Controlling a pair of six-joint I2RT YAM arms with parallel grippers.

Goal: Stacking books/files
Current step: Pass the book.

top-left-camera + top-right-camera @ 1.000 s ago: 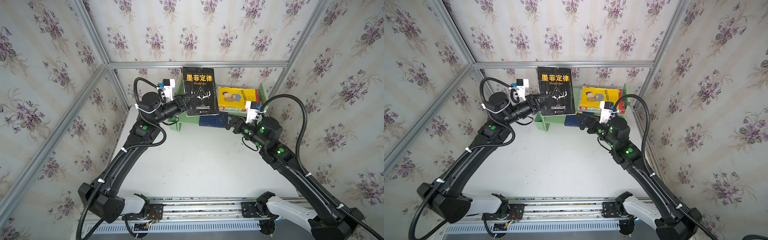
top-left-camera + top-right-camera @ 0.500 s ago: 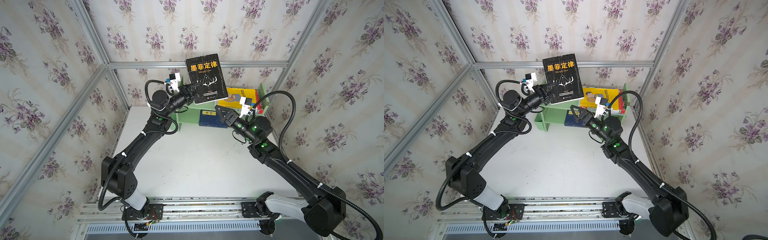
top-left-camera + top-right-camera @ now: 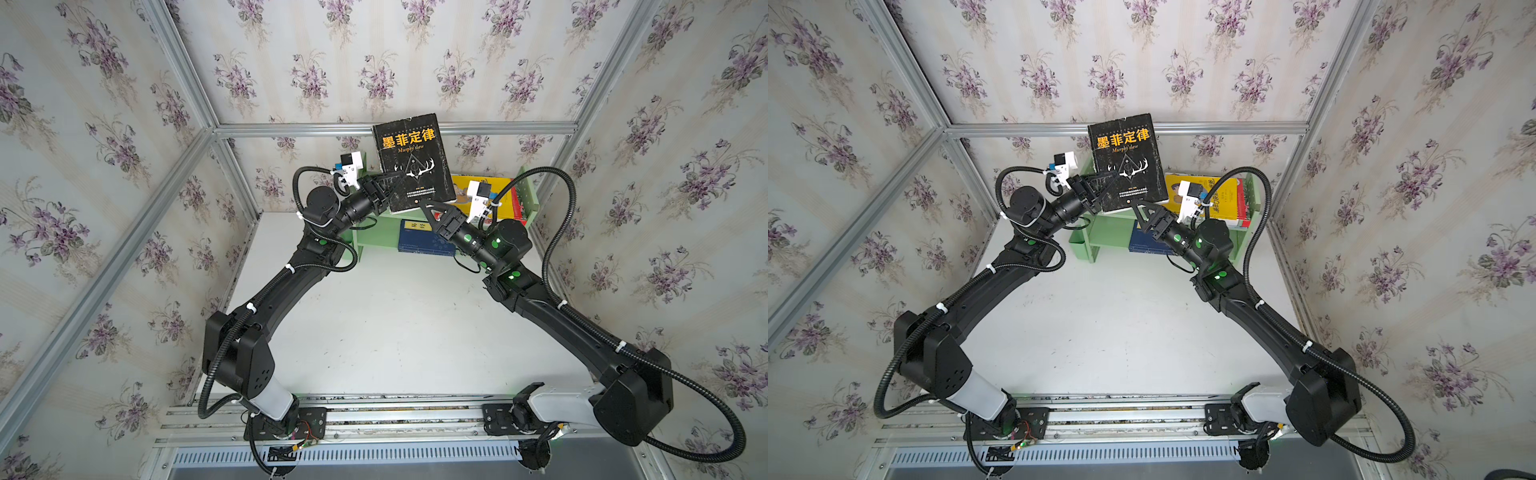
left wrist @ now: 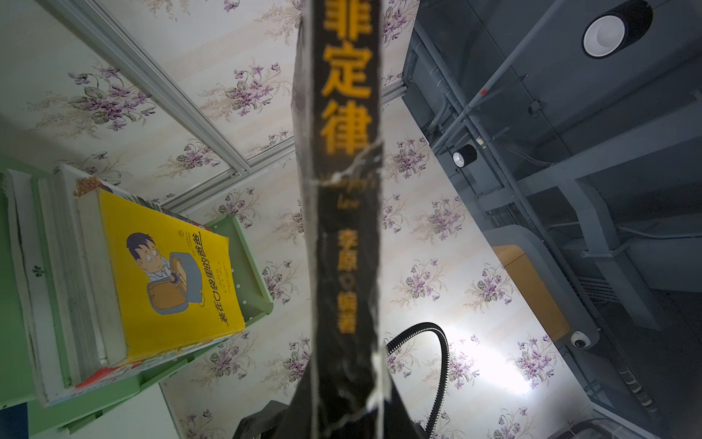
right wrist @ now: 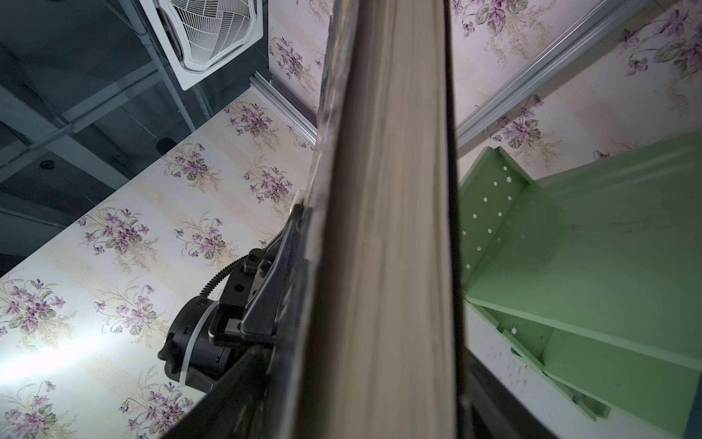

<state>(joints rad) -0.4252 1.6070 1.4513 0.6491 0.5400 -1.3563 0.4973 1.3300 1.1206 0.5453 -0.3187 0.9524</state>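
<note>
my left gripper (image 3: 395, 180) pinches the black book (image 3: 413, 162); my right gripper (image 3: 428, 208) straddles it, grip unclear. the green shelf (image 3: 527, 192) holds a yellow book (image 4: 171, 273) above, a navy book (image 3: 417, 245) below.

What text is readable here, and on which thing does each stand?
"墨菲定律" and "Murphy's law": cover of the black book.
"装在口袋里的爸爸": cover of the yellow book.
Label on the navy book: too small to read.

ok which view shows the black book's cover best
The top views: in both top views the black book faces the camera, orange title and antlers plain. The left wrist view shows only its spine, the right wrist view only its page edges.
</note>
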